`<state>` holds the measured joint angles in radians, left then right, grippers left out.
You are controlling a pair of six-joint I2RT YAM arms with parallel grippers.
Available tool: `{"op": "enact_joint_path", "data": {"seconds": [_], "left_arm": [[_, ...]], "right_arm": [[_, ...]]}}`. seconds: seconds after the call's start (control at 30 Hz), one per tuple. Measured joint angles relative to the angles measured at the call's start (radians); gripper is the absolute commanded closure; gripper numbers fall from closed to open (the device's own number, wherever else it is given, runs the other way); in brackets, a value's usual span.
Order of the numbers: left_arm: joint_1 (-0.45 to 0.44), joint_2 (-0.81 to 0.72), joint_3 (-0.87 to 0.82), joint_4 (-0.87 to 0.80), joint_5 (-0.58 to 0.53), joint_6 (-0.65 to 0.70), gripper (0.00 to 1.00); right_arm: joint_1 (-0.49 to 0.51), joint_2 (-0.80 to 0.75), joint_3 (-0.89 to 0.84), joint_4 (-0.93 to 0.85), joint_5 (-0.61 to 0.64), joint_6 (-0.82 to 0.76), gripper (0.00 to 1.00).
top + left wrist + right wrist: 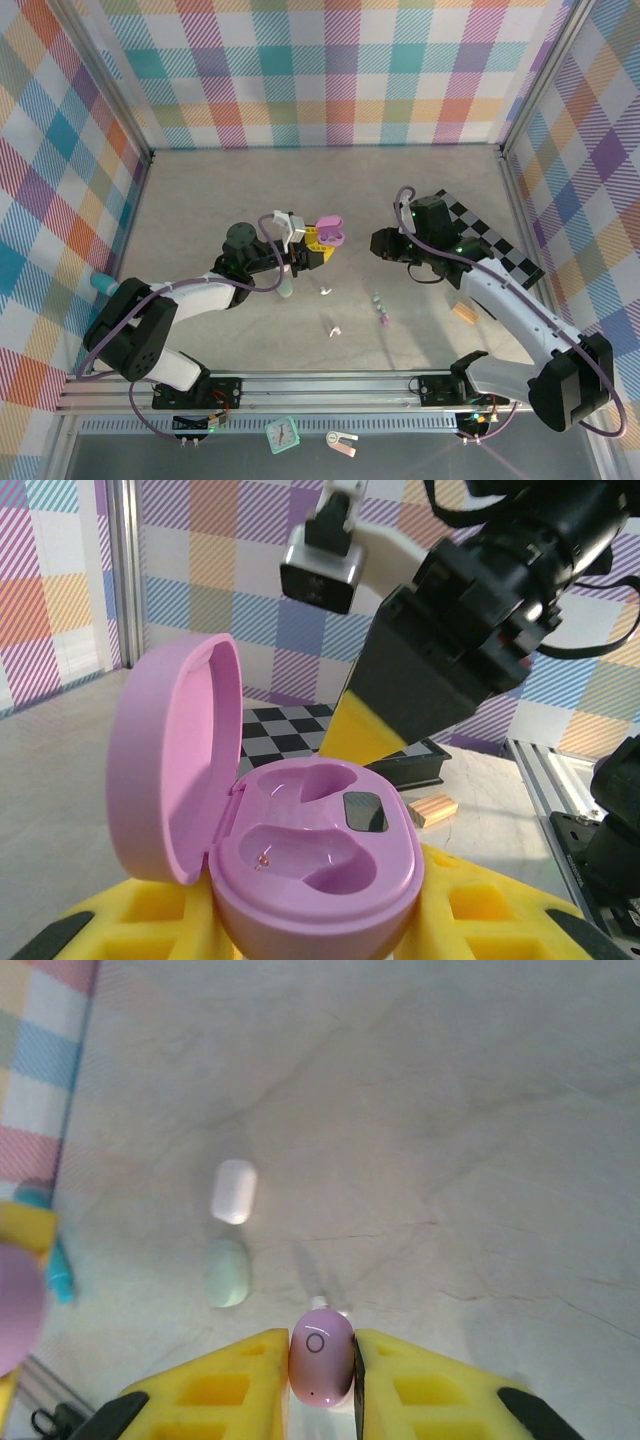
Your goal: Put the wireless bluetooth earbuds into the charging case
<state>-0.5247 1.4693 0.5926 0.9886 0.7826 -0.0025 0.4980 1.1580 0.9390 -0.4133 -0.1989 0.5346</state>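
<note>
Earbud: We see one pale purple earbud pinched between the two yellow fingers of the right gripper.
Where it sits in the grip: It is right at the finger ends. One pad touches each side, and its far end pokes out past them.
Which way it points: Its long way runs straight out from the fingers, toward the table below. The face with a little ring on it looks back at the wrist camera. A small white bit shows at its far end.
Right gripper: It is squeezed onto the earbud and held up off the table, a bit right of the middle.
Charging case: The pink-purple charging case is near the right gripper, to its left, over the middle of the table. Its lid stands open, and both of its hollows are empty.
Left gripper: The left gripper clamps the bottom of the case between its yellow fingers, with the open side facing up.
Loose buds: A few tiny loose buds lie toward the near edge of the table.
Below the earbud: A white pebble shape and a mint pebble shape lie close together on the table.
Right side: A wood block lies by the right arm. A checkered board lies toward the right edge.
</note>
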Motion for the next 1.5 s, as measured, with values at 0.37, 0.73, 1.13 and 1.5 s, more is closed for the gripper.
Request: {"op": "enact_joint_path", "data": {"seconds": [0.37, 0.73, 1.13, 1.5], "left_arm": [[0.000, 0.000, 0.001, -0.026, 0.002, 0.000, 0.78], [0.000, -0.004, 0.001, -0.045, 0.019, 0.012, 0.78], [0.000, -0.029, 0.001, -0.045, 0.047, 0.019, 0.79], [0.000, -0.033, 0.000, -0.041, 0.048, 0.016, 0.81]], "right_arm": [[0.057, -0.032, 0.004, 0.148, -0.140, -0.069, 0.77], [0.082, 0.008, 0.060, 0.197, -0.230, -0.114, 0.77], [0.091, 0.051, 0.068, 0.211, -0.237, -0.133, 0.78], [0.092, 0.062, 0.067, 0.214, -0.237, -0.133, 0.78]]}}
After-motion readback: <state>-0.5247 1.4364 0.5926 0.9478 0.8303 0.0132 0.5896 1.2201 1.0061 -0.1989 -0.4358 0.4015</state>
